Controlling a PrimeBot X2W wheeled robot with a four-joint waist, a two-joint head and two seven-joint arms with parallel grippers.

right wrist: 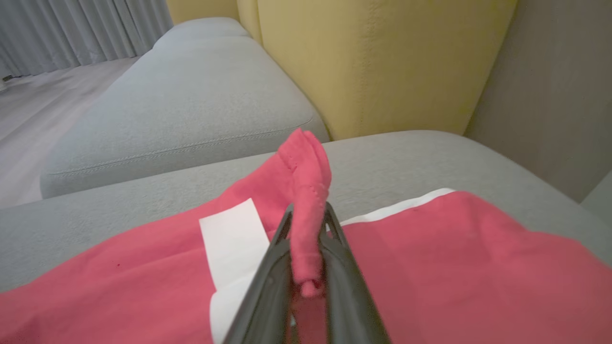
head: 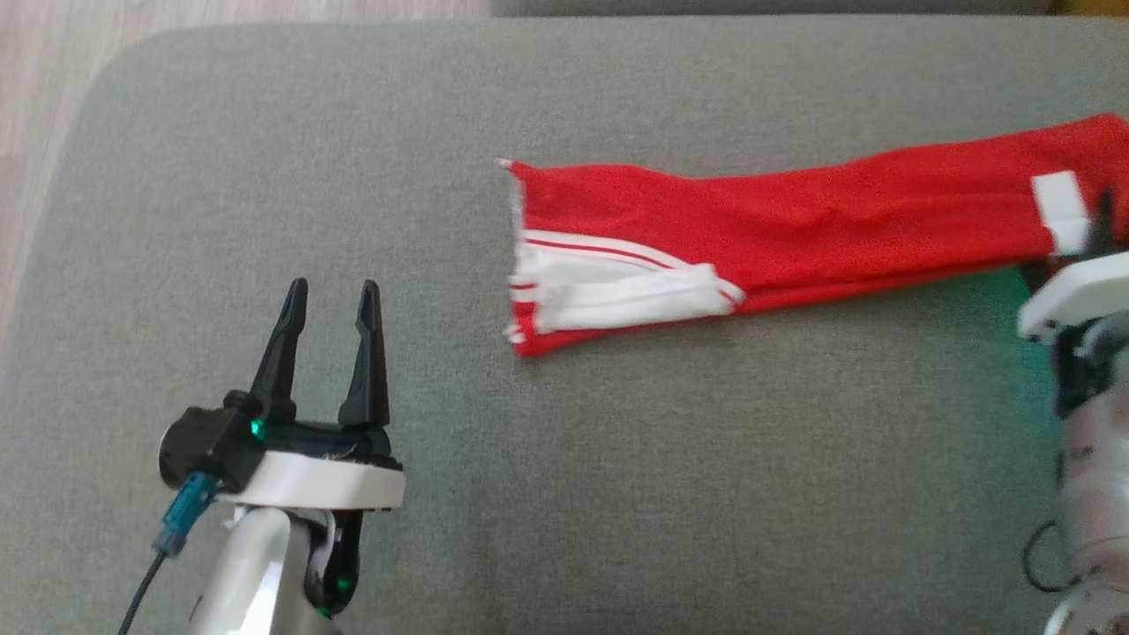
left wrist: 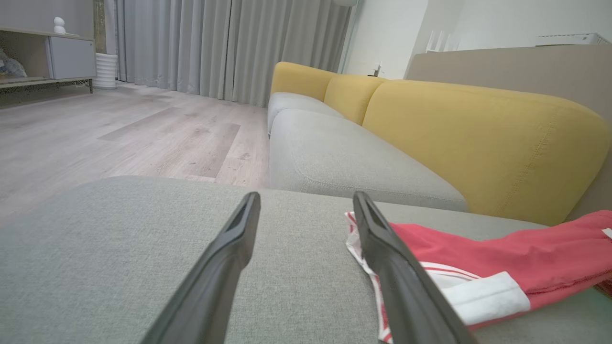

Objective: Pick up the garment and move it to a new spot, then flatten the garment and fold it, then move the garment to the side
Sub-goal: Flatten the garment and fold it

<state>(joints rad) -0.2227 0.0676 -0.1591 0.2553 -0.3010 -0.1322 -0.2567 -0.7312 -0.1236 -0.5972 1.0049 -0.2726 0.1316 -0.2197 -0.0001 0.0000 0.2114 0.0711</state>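
- Garment (head: 794, 234), a long piece of red fabric with white side stripes, lies stretched across a grey fabric sofa cushion (head: 617, 494). Its white-trimmed left end sits near the cushion's middle, and its right end runs past the right edge of the head view.
- We see the right pincer (right wrist: 308, 212) closed on a raised fold of the red cloth. The fold stands up between the two dark fingers, just beside a white rectangular patch (right wrist: 234, 239) on the garment.
- Our left pincer (head: 333, 289) has its fingers spread wide and grips nothing. It sits over bare cushion, well apart from the garment's left end.
- We find open grey fabric to the left of the garment and along its whole near side, between the two arms.
- The cushion's rounded corner shows at the upper left of the head view, with pale wooden floor (head: 44, 106) beyond it.
- In the left wrist view, a second grey seat cushion (left wrist: 334, 153) lies past the far edge, and a mustard-yellow backrest (left wrist: 478, 138) rises close behind the garment.
- At the garment's left end the white bands lie layered and slightly uneven, while the long near edge runs fairly straight.
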